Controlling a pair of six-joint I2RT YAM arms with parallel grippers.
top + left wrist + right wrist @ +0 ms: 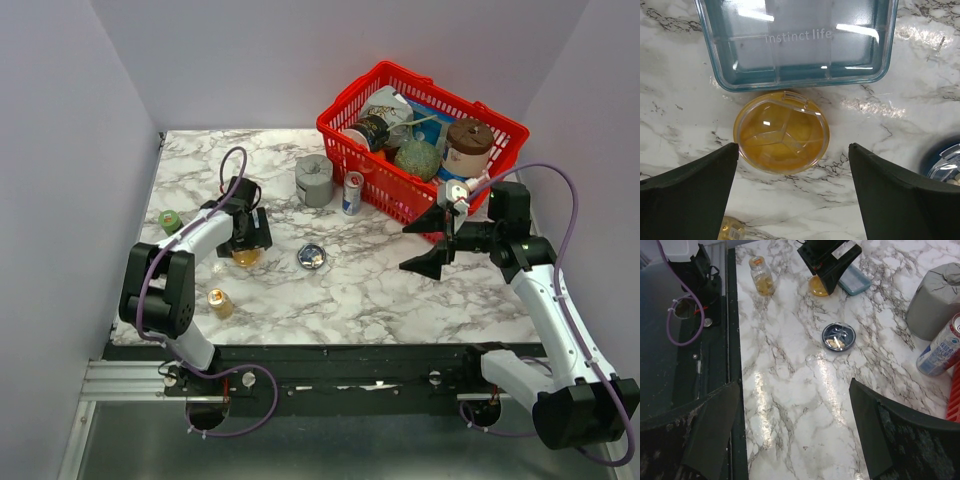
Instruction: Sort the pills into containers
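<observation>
At my far left a small bottle [219,301] with an amber fill stands near the front edge of the table [380,290]. I take the fill for pills, though no view is sharp enough to settle it.

Just behind it the left gripper [792,150] hangs low, its jaws spread wide with nothing between them. The orange dish [781,131] lies straight ahead of those jaws, centred in the gap and just past the tips. I judge a short push forward and down would bracket it. It is round, so there is no long axis to line up with; I only need to keep it centred. Its far rim touches or nearly touches a teal-edged box [795,45], which leaves little room behind. From above, the gripper covers only the back part of this dish.

Further right, the silver dish [311,257] sits on open table between the arms, nearer the left gripper than the right. A few pale bits lie inside it. The left wrist view shows only its edge, cut off at the right border.

The right gripper [427,247] is held high near the red basket [400,195], jaws fully apart and empty. It is turned towards the silver dish but well apart from it. By my reckoning the left arm is better placed for either dish.
</observation>
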